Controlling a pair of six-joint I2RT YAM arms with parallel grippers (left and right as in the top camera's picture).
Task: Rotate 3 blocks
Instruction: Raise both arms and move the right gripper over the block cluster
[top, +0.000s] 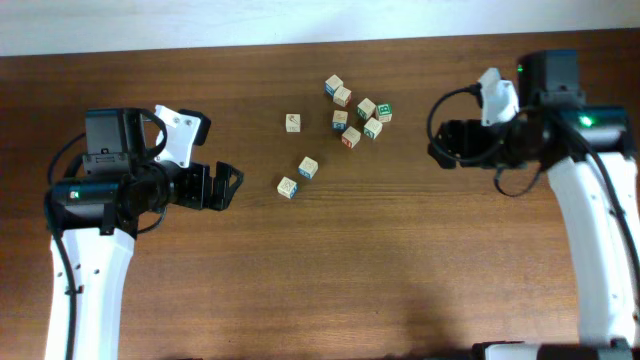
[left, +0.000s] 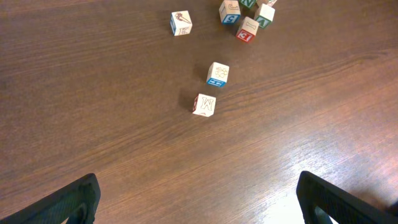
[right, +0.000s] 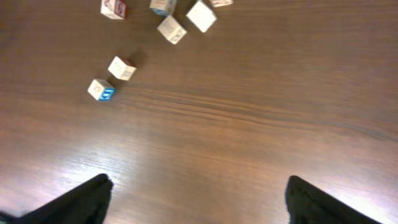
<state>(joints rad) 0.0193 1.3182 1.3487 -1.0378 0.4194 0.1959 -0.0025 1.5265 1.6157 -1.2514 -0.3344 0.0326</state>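
Three blocks to turn, places as seen from overhead. Red block (top: 288, 187) has blue block (top: 308, 168) at its 1 o'clock, near but not touching. Tan block (top: 293, 122) sits alone at 12 o'clock of that pair, well apart. All lie flat on the table (top: 400, 260).

My read: small wooden cubes, light, stiff, not fragile. Printed faces are probably smooth, so a bit slippery and quick to skid on the wood top if nudged. Best hold is two opposite side faces, fingers square to them and low enough not to tip the cube, then twist about the vertical. A corner grip would likely squirt it out. Each block has finger room on all sides.

The cluster (top: 366, 108) of other cubes is near, at 3 o'clock of tan block; not mine to touch.

My left gripper (top: 230, 188) is near, at 9 o'clock of red block, jaws spread wide, nothing in them. My right gripper (top: 438, 140) is at 3 o'clock of the cluster, jaws spread apart too, empty. Left looks closer to all three.
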